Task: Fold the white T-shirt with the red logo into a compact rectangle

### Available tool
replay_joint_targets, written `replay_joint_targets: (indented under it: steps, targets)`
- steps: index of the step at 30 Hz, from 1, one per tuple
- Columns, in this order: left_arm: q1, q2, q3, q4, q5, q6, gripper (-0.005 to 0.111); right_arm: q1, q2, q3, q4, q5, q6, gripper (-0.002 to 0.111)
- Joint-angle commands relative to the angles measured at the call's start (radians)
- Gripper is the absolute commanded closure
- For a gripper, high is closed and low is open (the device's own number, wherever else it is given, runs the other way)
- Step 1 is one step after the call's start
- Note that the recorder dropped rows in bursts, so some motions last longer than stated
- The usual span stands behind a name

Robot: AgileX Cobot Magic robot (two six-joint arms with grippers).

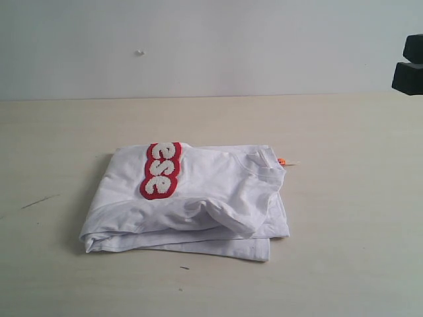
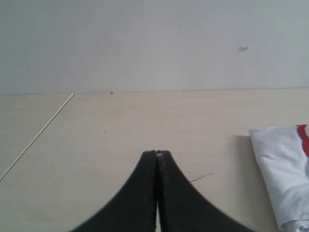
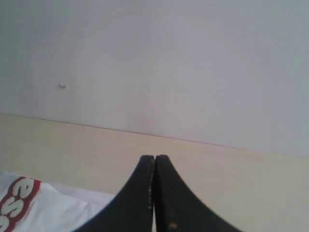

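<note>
1. Exterior view: the white T-shirt (image 1: 198, 198) lies folded into a rough rectangle at the middle of the counter (image 1: 357, 198). The red logo (image 1: 160, 170) sits on the top layer toward the bundle's 11 o'clock corner, showing "ese". An orange neck tag (image 1: 281, 161) pokes out at the 2 o'clock corner. Two black blocks (image 1: 411, 65) hang at the picture's 2 o'clock edge, well apart from the shirt.
2. Left wrist view: my left jaws are clenched tip to tip on nothing, over bare counter (image 2: 96, 145). An edge of the white T-shirt (image 2: 282, 169) lies near, not touching.
3. Right wrist view: my right jaws are clenched and empty too. The white T-shirt (image 3: 53, 208) and the red logo (image 3: 17, 203) lie beside them.
</note>
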Motion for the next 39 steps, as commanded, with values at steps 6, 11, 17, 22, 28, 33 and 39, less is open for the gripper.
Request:
replay_joint_targets:
  steps: [6, 11, 17, 22, 28, 33, 39]
  targets:
    - [0.005, -0.041, 0.139, 0.081, -0.081, -0.054, 0.107, -0.003, -0.006, 0.004, -0.001, -0.007, 0.002, 0.108]
    - [0.005, -0.041, 0.175, 0.09, -0.086, -0.059, 0.107, -0.003, -0.006, 0.004, -0.001, -0.007, 0.002, 0.108]
    - [0.005, -0.041, 0.175, 0.093, -0.057, -0.046, 0.107, -0.003, -0.006, 0.004, -0.001, -0.007, 0.002, 0.108]
    - [0.005, -0.041, 0.175, 0.094, -0.044, -0.048, 0.107, -0.003, -0.006, 0.004, -0.001, -0.007, 0.002, 0.108]
    - [0.005, -0.041, 0.175, 0.076, -0.042, -0.065, 0.107, -0.003, -0.006, 0.004, -0.001, -0.007, 0.002, 0.108]
    - [0.005, -0.041, 0.175, 0.073, -0.042, -0.077, 0.107, -0.003, -0.006, 0.004, -0.001, -0.007, 0.002, 0.108]
    - [0.005, -0.041, 0.175, 0.073, -0.042, -0.077, 0.107, -0.003, -0.006, 0.004, -0.001, -0.007, 0.002, 0.108]
